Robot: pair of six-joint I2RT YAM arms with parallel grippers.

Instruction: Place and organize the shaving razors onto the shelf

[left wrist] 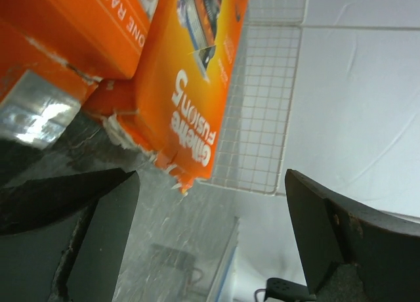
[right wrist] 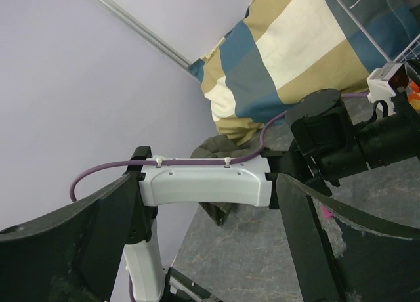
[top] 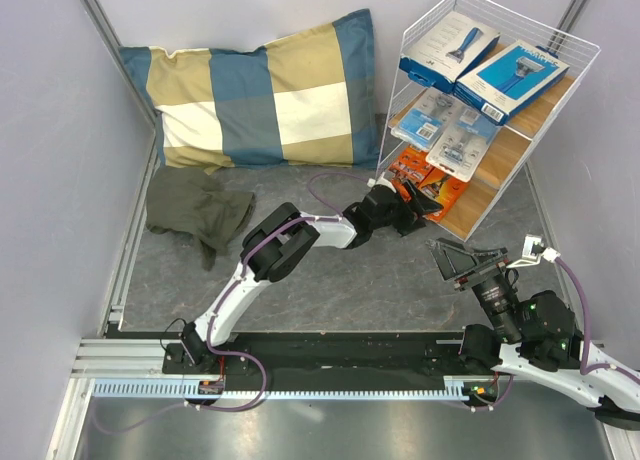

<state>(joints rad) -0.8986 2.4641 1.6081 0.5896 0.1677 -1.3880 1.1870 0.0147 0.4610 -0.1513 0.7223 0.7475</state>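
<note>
In the top view the left gripper (top: 420,205) sits at the foot of the shelf (top: 505,160), at 2 o'clock on the table (top: 340,280). It covers the near edge of the orange cards (top: 442,188), so contact cannot be judged from there. The left wrist view shows its fingers (left wrist: 85,236) spread with nothing between them. One card hangs just above the gap, its lower corner torn and its top cut off by the frame. A second card at 10 o'clock is mostly out of view. The bottom board is largely hidden under the cards and the arm.

Two blister packs (top: 445,130) lie on the middle board and two blue boxes (top: 485,62) on the top one, all tilted with the rack.

The right gripper (top: 455,260) hovers at 4 o'clock, well apart from the shelf, jaws wide and empty. Its arm is cut off at the corner.

The table is mottled grey, closed in by pale lilac walls (top: 60,130). A checked pillow (top: 260,95) leans at 12 o'clock and a green cloth (top: 195,212) is crumpled at 9 o'clock
</note>
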